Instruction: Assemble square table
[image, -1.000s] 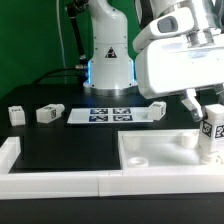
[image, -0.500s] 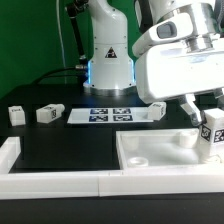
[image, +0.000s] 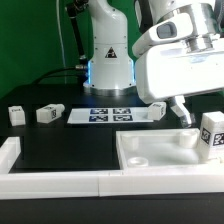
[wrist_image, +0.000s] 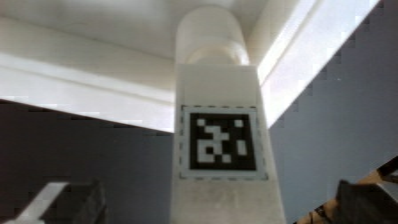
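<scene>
Leg (image: 211, 135) upright at a corner of the square tabletop (image: 150, 137), at 3 o'clock in the exterior view. My hand (wrist_image: 210, 200) is released, its fingers clear on both sides. Risk, as I judge it: if the leg is only loosely seated, a finger brushing it on withdrawal could tip it.

No words, brands or numbers can be read anywhere; the only signs are a black triangle on the white robot base and square black-and-white coded tags. One sits on the upright leg (image: 211, 135) at the exterior view's right; the wrist view shows such a tag, sharp and framed by a thin dotted line, on the face of the upright leg (wrist_image: 219, 90). Blurred tags mark the first lying leg (image: 15, 113), the second lying leg (image: 48, 114) and the third lying leg (image: 158, 110) on the tabletop; several more are printed in two rows on the marker board (image: 100, 116).
</scene>
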